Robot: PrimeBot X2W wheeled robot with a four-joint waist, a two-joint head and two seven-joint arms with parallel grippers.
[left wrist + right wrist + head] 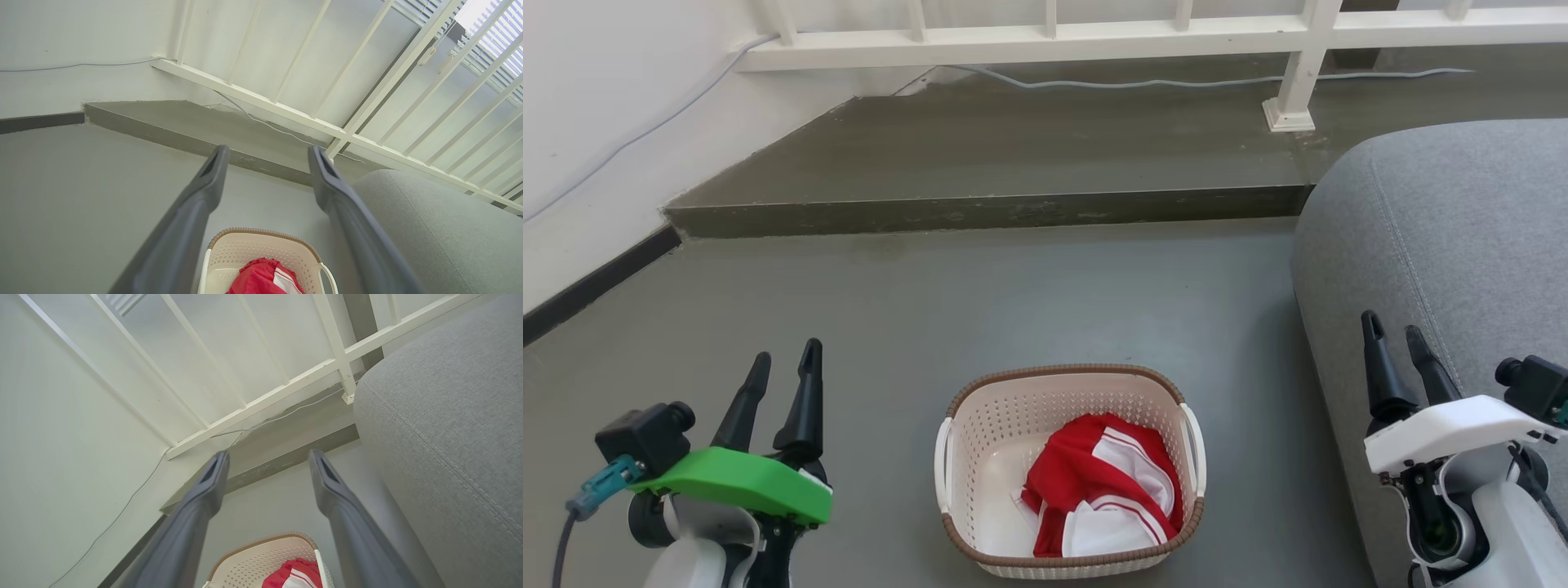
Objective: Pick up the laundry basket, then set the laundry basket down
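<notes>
Nothing of the task is done, as I read it: the basket (1062, 370) sits flat on the floor (1013, 294) between my two arms, low and centred in the head view, near the sofa (1437, 229) on my right. My left gripper (786, 354) hangs well off to the basket's left, fingers parted with nothing between them. My right gripper (1392, 326) shows against the sofa, likewise parted and empty. Neither touches the basket, so the whole job lies ahead: reach the handles (943, 461), lift, then set down. The basket is cream perforated plastic with a brown woven-look rim and a white handle at each side, and it stands upright. A red and white garment (1107, 482) lies crumpled inside, toward my right, leaving part of the bottom bare
</notes>
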